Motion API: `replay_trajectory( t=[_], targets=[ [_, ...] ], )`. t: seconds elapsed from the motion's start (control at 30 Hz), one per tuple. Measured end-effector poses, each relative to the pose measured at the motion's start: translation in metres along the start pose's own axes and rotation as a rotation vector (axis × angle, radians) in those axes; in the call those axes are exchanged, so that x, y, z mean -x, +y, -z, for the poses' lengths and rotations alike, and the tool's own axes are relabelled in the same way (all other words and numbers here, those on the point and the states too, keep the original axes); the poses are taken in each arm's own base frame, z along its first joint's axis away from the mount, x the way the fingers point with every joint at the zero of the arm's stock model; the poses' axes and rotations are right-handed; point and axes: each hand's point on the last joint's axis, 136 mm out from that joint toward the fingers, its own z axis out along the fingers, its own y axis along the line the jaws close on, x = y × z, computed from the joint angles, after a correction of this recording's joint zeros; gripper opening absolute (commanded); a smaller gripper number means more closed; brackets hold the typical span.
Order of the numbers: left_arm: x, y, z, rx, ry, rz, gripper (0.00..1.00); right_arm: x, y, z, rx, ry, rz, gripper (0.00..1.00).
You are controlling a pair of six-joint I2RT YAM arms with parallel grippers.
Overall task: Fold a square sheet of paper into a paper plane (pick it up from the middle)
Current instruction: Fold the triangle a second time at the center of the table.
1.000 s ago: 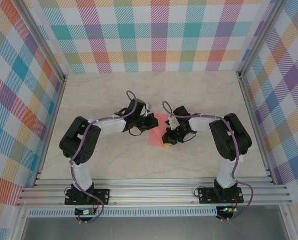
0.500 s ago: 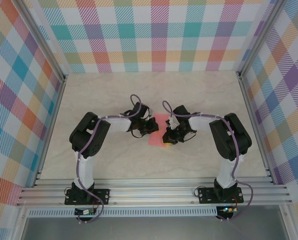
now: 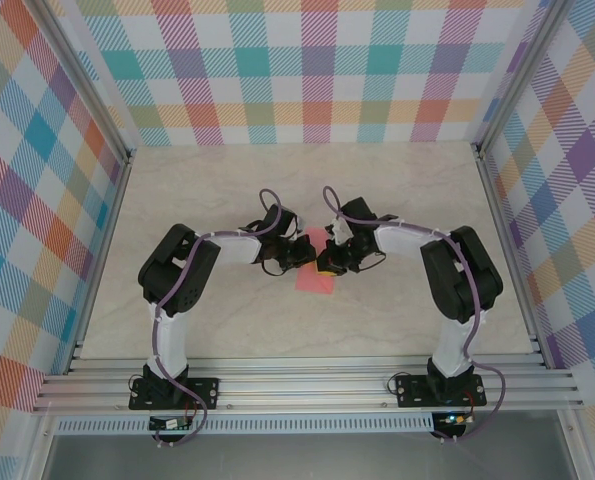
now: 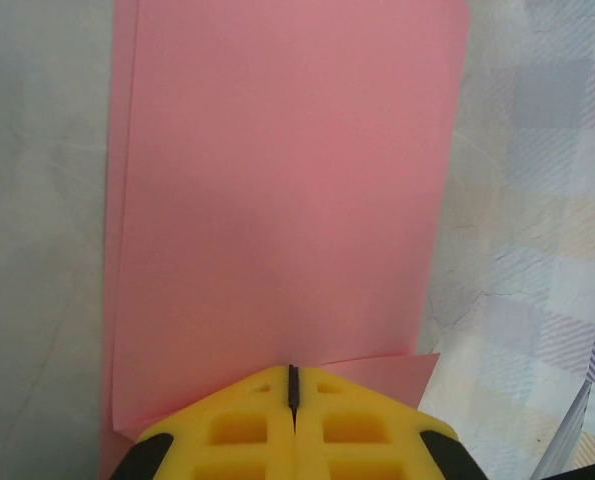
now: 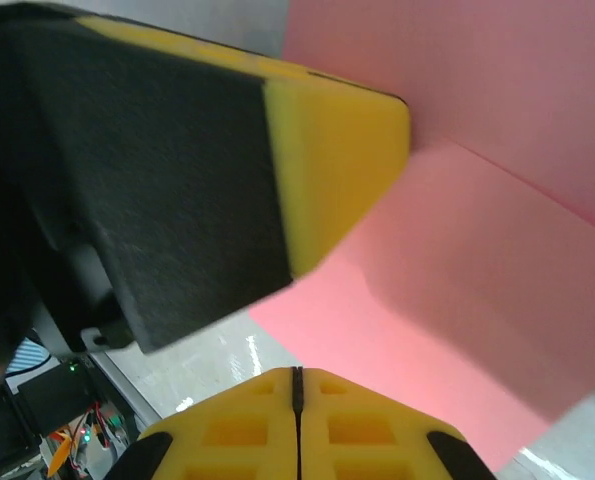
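The sheet of paper (image 3: 313, 280) is seen near the middle of the table (image 3: 227, 190), lying between the two claws. It is salmon-pink, plain and unmarked, and it is folded over into an upright oblong. In the left wrist view the sheet (image 4: 277, 200) is shown flat, with a second layer's edge exposed as a thin strip along its 9 o'clock side and a small corner raised at about 5 o'clock. In the right wrist view the sheet (image 5: 477, 300) is shown with one layer lifted along a crease.

The left gripper (image 3: 303, 252) is placed at the sheet's 10 o'clock edge, the right gripper (image 3: 329, 265) at its 3 o'clock edge. The yellow tips of the left gripper (image 4: 293, 385) are pressed together at the paper's near edge, as are those of the right gripper (image 5: 297, 385); whether paper is caught between them cannot be told.

The table is cream and faintly marbled. It is enclosed at 9, 12 and 3 o'clock by pastel plaid walls (image 3: 317, 70), and an aluminium rail (image 3: 307, 385) is fitted at 6 o'clock.
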Motion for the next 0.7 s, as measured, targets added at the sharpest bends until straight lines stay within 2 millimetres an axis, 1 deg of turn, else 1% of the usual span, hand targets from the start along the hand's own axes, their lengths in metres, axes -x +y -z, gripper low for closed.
replay_trajectory(
  t=[0.1,0.23,0.33,0.43,0.7],
  targets=[
    [0.0,0.0,0.0,-0.001,0.0,0.003,0.0,0.005,0.002,-0.007,0.0,0.004,-0.005,0.06],
    [0.002,0.0,0.0,-0.005,-0.004,0.004,0.0,0.006,-0.001,-0.012,-0.005,0.015,-0.015,0.06],
    [0.002,0.001,0.001,-0.008,-0.005,0.005,0.0,0.007,-0.007,-0.018,-0.02,0.019,-0.028,0.06],
    [0.002,0.001,0.001,-0.01,-0.006,0.008,0.0,0.007,-0.018,-0.026,-0.041,0.022,-0.047,0.06],
    [0.002,0.001,0.0,-0.009,-0.007,0.011,0.0,0.005,-0.019,-0.027,-0.028,0.013,-0.037,0.07]
  ],
)
